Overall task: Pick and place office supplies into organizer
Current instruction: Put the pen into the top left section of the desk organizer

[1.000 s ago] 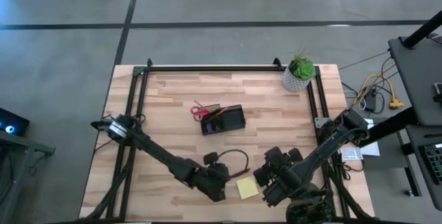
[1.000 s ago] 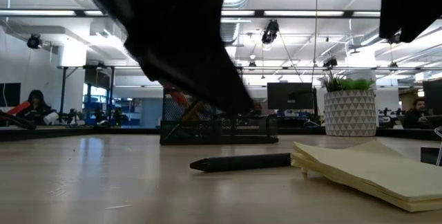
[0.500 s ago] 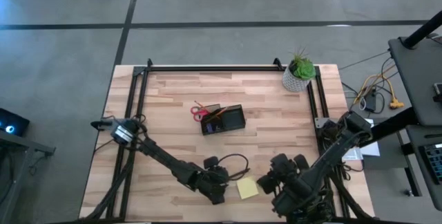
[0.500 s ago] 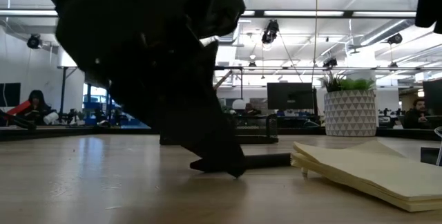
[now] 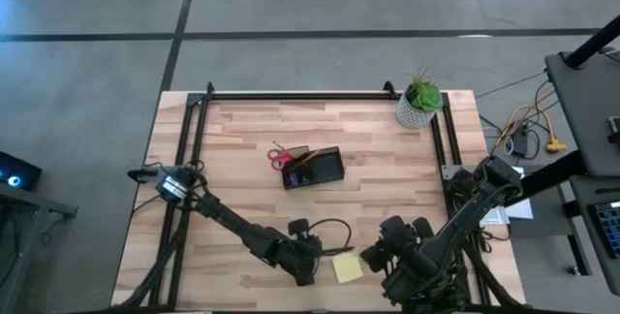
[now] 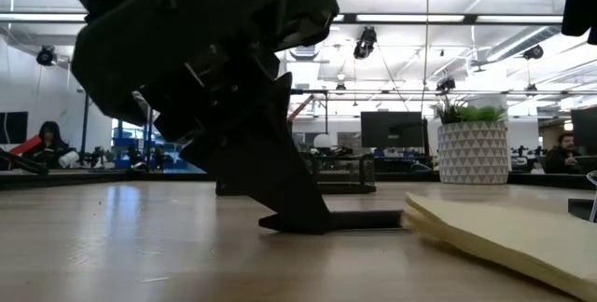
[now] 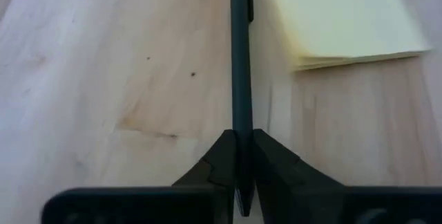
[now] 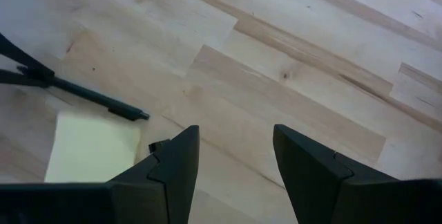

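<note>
- The left gripper is seen clamped on a dark pen lying flat on the table, just beside the yellow sticky-note pad.
- The grip sits at the pen's end; a slow, vertical lift is judged best, so swing is limited and the pad is not dragged.
- The organizer stands well apart, mid-table; the pen should be tipped upright over a free compartment before release.
- The right gripper is held near the table's front edge, fingers apart, empty.

Bright, even ceiling light; low view's near arm is a blurred silhouette.
</note>
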Robot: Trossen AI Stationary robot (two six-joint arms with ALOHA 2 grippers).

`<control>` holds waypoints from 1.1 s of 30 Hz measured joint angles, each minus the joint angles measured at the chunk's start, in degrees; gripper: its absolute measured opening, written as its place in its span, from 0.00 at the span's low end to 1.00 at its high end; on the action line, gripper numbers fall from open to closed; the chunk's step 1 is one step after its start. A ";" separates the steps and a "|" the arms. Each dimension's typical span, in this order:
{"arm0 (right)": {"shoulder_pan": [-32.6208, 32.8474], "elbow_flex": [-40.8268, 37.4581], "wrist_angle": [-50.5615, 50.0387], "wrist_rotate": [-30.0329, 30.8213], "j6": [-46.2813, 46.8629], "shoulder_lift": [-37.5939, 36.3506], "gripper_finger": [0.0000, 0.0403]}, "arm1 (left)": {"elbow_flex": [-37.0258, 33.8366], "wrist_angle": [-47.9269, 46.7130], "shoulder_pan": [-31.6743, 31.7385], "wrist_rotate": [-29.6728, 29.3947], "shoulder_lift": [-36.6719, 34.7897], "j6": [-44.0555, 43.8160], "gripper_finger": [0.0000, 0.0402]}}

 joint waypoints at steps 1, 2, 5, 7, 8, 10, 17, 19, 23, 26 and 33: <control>0.00 0.00 0.00 0.01 0.00 0.00 0.45 | -0.01 -0.86 0.16 0.32 0.23 0.29 0.03; 0.00 0.00 0.00 0.01 0.00 0.00 0.45 | -0.07 -1.62 0.24 0.36 0.18 0.58 0.03; 0.00 0.01 0.02 0.03 0.00 0.00 0.45 | -0.16 -3.24 0.46 -1.68 -2.43 1.97 0.03; -0.02 0.01 0.02 0.07 0.28 0.00 0.45 | -0.58 -6.40 0.67 -5.81 -5.48 3.41 0.02; -0.02 0.00 -0.01 0.08 0.67 0.00 0.45 | -1.07 -9.79 1.02 -9.40 -7.15 4.10 0.02; -0.02 0.00 -0.07 0.13 0.99 -0.02 0.45 | -1.07 -10.89 2.23 -16.30 -11.71 4.74 0.02; -0.15 -0.15 -1.06 0.61 2.14 -0.04 0.45 | -11.38 -14.24 11.56 -29.16 -30.98 1.93 0.02; -0.17 -0.15 -1.05 0.60 2.14 -0.04 0.45 | -16.05 -12.89 14.73 -29.54 -36.19 -0.12 0.02; -0.17 -0.15 -1.09 0.60 2.14 -0.04 0.45 | -25.92 -6.36 18.71 -28.45 -42.94 2.03 0.02; -0.35 -0.19 -1.46 0.60 2.12 -0.04 0.45 | -31.54 0.40 20.90 -24.84 -44.63 5.85 0.02; -1.73 -0.63 -1.42 0.66 1.43 -0.04 0.45 | -35.83 8.90 22.39 -21.51 -42.79 8.08 0.02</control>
